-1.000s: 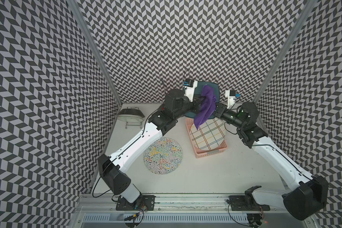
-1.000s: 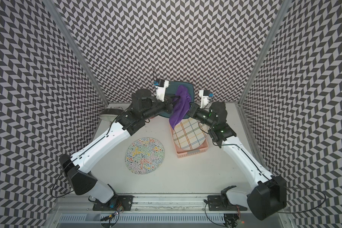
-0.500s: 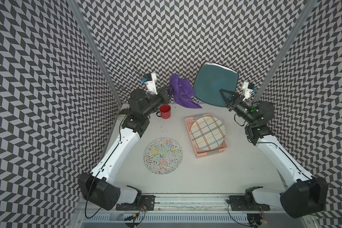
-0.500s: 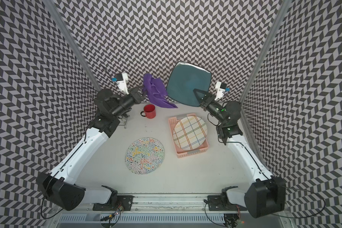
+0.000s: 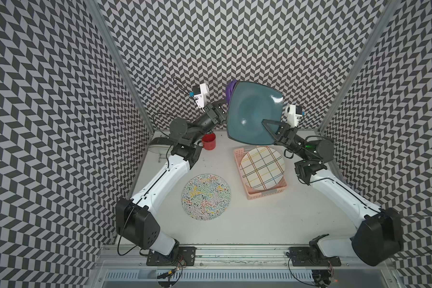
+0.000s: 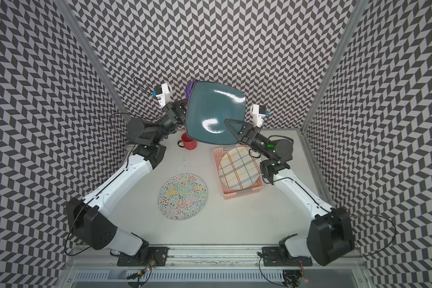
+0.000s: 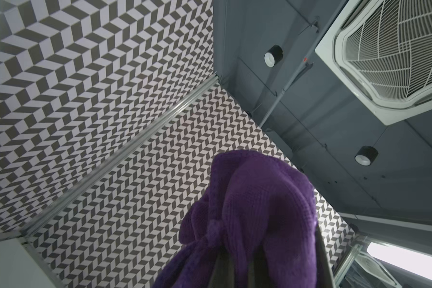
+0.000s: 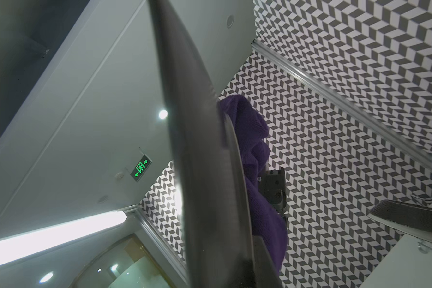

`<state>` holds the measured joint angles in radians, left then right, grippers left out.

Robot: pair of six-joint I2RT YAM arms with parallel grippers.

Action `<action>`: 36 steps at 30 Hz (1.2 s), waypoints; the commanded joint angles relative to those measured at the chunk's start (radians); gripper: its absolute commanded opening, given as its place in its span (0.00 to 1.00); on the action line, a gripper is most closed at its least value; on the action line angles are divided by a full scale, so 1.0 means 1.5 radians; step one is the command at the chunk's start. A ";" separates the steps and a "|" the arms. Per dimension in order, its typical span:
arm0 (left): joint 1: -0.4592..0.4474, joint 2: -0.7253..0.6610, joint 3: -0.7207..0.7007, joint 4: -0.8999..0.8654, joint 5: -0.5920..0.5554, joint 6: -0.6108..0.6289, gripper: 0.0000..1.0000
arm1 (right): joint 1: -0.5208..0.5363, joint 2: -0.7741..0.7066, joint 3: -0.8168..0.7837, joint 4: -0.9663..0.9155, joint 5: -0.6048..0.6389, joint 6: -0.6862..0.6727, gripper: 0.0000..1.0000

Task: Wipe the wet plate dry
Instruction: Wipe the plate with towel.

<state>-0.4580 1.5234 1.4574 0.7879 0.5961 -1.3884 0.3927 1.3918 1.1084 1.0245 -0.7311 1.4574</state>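
A teal square plate [image 5: 253, 114] [image 6: 213, 114] is held up on edge near the back wall, glossy face toward the top cameras. My right gripper [image 5: 266, 123] [image 6: 231, 124] is shut on its lower right rim, one finger across the face. In the right wrist view the plate [image 8: 197, 149] runs edge-on out of that gripper [image 8: 235, 269]. My left gripper [image 5: 223, 109] [image 6: 182, 109] is shut on a purple cloth [image 5: 229, 89] [image 7: 255, 212] and reaches behind the plate. The cloth [image 8: 255, 149] lies against the plate's back, mostly hidden from above.
On the table stand a red mug [image 5: 208, 141], a round squiggle-patterned plate [image 5: 206, 197] and a pink basket [image 5: 266, 194] with a plaid plate [image 5: 262, 167] in it. A wire rack holding a dark dish [image 5: 157, 147] sits at the back left.
The plate has risen from lower down to high by the back wall. My left gripper swung away left with the cloth, then came back behind the plate.
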 commanded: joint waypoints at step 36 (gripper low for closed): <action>0.054 -0.220 0.016 -0.436 0.005 0.358 0.00 | -0.184 -0.055 -0.006 -0.100 0.075 -0.086 0.00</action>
<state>-0.4335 1.2495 1.4609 0.3622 0.6144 -1.0382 0.0940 1.3762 1.1275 0.9001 -0.6136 1.4166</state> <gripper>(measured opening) 0.069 0.182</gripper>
